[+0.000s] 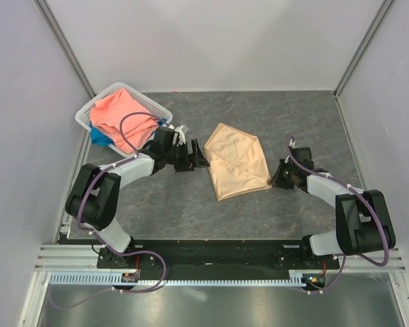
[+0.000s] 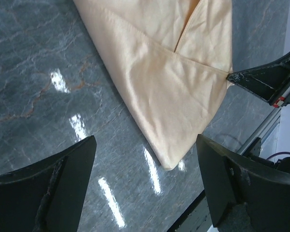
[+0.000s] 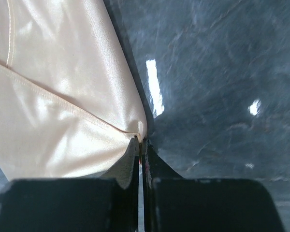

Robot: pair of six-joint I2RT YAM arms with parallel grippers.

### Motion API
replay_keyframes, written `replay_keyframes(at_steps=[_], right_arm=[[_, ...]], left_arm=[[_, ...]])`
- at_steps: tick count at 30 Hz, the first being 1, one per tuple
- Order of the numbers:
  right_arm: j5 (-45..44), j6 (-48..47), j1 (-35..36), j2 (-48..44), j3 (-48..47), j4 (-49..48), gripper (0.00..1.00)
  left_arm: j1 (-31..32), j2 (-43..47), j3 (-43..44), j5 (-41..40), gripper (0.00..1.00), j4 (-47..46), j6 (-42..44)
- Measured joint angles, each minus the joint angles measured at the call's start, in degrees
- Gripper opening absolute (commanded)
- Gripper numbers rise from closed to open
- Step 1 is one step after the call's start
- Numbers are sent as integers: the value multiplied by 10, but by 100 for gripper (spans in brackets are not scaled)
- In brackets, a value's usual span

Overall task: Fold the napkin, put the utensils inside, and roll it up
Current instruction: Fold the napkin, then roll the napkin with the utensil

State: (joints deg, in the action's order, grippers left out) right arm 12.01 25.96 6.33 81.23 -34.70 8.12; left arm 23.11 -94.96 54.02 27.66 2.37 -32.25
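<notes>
Napkin (image 1: 235, 162) lies mid-worktop (image 1: 157, 204), folded into layered flaps with the seams showing. No fork in any view, so I'd say loading and rolling are still to do, and the fold may not be final. Right hand (image 3: 141, 142) is closed, tips touching the napkin's right corner; I can't tell if cloth is pinched. Left hand (image 2: 146, 145) is spread wide, raised, with the napkin's left corner between its fingers and no contact visible. Basket (image 1: 150, 102) of other cloths sits back left.
</notes>
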Motion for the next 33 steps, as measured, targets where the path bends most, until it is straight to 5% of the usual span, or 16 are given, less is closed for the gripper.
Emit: replay_keyframes(at_steps=[5, 12, 33], right_arm=[[-18, 74, 41, -45, 39, 5, 0], [-52, 176, 92, -101, 87, 3, 0], [-73, 234, 104, -118, 98, -2, 0]], left_arm=[[0, 13, -61, 7, 87, -21, -10], [0, 26, -138, 28, 63, -64, -41], [52, 6, -245, 52, 47, -257, -170]])
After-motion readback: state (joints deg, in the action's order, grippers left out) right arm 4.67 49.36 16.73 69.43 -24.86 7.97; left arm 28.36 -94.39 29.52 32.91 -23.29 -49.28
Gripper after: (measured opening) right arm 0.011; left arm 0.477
